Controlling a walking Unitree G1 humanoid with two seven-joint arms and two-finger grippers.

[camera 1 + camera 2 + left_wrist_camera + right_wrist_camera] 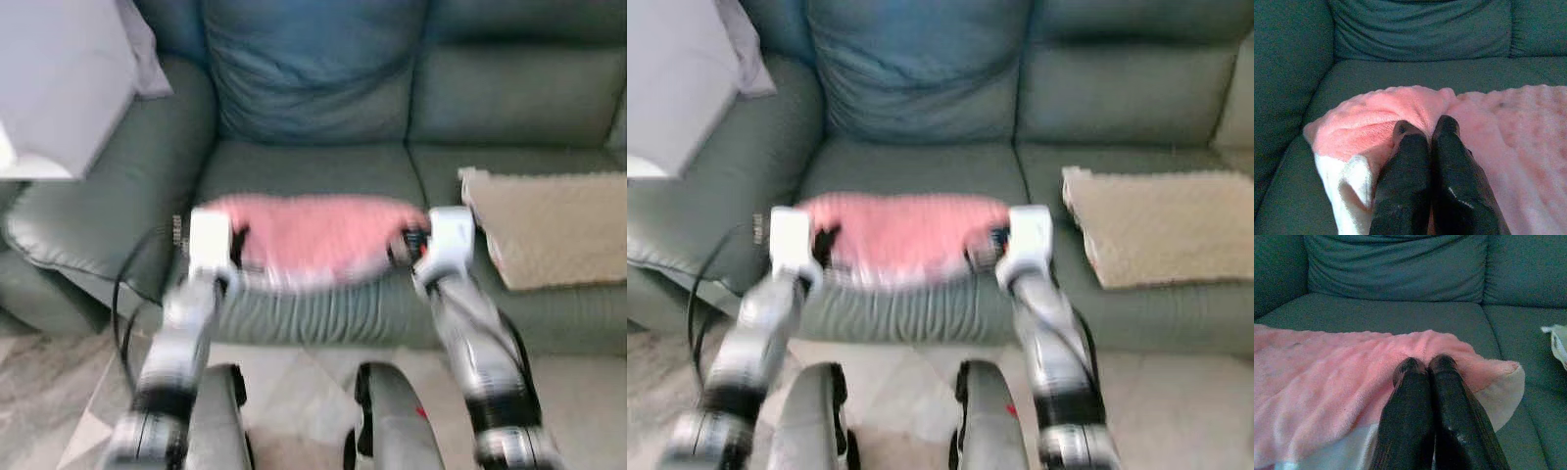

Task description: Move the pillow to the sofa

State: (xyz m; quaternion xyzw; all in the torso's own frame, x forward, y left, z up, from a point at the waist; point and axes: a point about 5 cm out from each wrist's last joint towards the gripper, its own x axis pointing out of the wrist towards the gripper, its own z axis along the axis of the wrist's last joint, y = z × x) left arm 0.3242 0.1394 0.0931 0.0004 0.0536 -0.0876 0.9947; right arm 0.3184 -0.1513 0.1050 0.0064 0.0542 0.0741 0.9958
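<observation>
Between left end effector (238,247) and right end effector (404,247): pink pillow (318,238), both clamped on its ends, over sofa (313,171) seat front. Remaining: lower, release.

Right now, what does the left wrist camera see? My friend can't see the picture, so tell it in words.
The left gripper, its two black fingers pressed together, pinches one end of a fluffy pink pillow with a white underside. The pillow hangs over the seat of a dark green sofa, near its armrest, with the back cushion behind.
</observation>
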